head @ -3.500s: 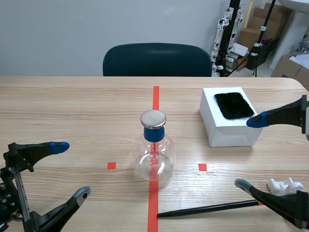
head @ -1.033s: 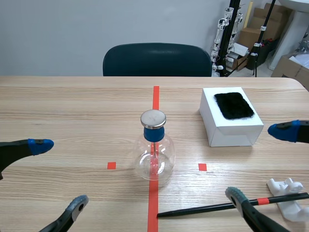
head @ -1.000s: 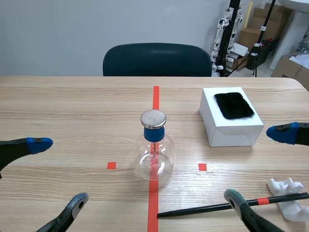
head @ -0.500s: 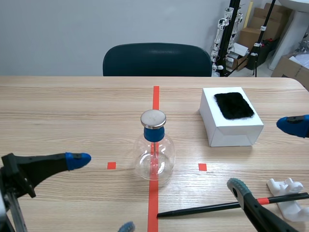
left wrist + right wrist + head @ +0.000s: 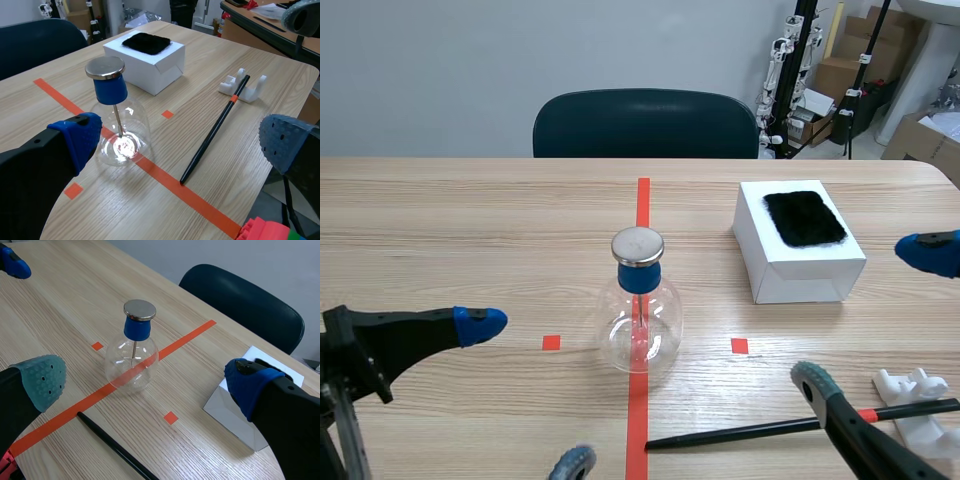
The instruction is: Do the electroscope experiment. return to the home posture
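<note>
The electroscope, a clear glass flask [image 5: 639, 325] with a blue stopper and a metal disc on top, stands on the red centre line. A black rod [image 5: 750, 432] lies near the front edge, its right end resting on a white holder [image 5: 917, 398]. A white box [image 5: 800, 262] carries a black fur pad [image 5: 804, 218]. My left gripper [image 5: 525, 395] hangs open, left of the flask and holding nothing. My right gripper [image 5: 865, 315] is open above the rod's right half. In the left wrist view the flask [image 5: 117, 135] and the rod [image 5: 212, 135] lie ahead of the open fingers [image 5: 80, 137]. In the right wrist view the flask [image 5: 134, 362] is ahead, between the spread fingers [image 5: 42, 380].
A dark chair [image 5: 645, 125] stands behind the table's far edge. Cardboard boxes and equipment stands [image 5: 860, 60] fill the back right corner. The white box [image 5: 240, 415] sits beside my right gripper's blue-padded finger.
My left gripper has swung in towards the flask since earlier. The right gripper has shifted slightly to the right. Flask, rod and box have not moved.
</note>
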{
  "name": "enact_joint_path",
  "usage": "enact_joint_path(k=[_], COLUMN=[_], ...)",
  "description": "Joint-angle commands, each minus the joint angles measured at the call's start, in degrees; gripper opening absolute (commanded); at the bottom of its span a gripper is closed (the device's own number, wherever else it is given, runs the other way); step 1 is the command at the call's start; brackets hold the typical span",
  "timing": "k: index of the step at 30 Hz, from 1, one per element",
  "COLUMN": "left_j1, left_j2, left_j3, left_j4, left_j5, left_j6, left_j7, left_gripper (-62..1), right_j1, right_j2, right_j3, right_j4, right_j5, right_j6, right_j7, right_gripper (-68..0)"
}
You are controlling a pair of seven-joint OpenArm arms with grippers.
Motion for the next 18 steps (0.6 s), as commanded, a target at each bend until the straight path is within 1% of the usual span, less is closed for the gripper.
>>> enact_joint_path(k=[1, 5, 8, 10, 13, 15, 18], left_j1=[-0.6, -1.0, -1.0, -1.0, -1.0, -1.0, -1.0], left_j2=[0.4, 0.4, 0.4, 0.4, 0.4, 0.4, 0.3], left_j3=[-0.2, -0.2, -0.2, -0.2, -0.2, -0.2, -0.3], left_j4=[1.1, 1.1, 1.1, 1.1, 1.1, 1.0, 0.8], left_j5=[0.0, -0.3, -3.2, -4.4, -4.5, -4.5, -4.5], left_j6=[-0.2, -0.2, -0.2, -0.2, -0.1, -0.1, -0.1], left_j7=[1.2, 4.0, 4.2, 5.3, 6.6, 8.0, 8.2], left_gripper=[1.4, 1.4, 1.4, 1.4, 1.4, 1.4, 1.4], right_j1=[-0.3, -1.1, -1.3, -1.3, -2.1, -2.5, -3.0], right_j2=[0.4, 0.4, -0.4, -1.7, -3.5, -4.3, -4.6], right_j3=[0.5, 0.5, 0.6, 0.7, 0.9, 1.2, 1.6], right_j4=[0.1, 0.1, 0.1, 0.1, 0.1, 0.1, 0.1], right_j5=[0.6, 0.6, 0.6, 0.6, 0.6, 0.5, 0.4], right_j6=[-0.4, -0.6, -0.8, -1.1, -3.0, -3.4, -3.4], right_j7=[1.0, 0.9, 0.9, 0.3, -0.2, -0.2, -0.2], right_gripper=[0.4, 0.4, 0.4, 0.4, 0.4, 0.4, 0.4])
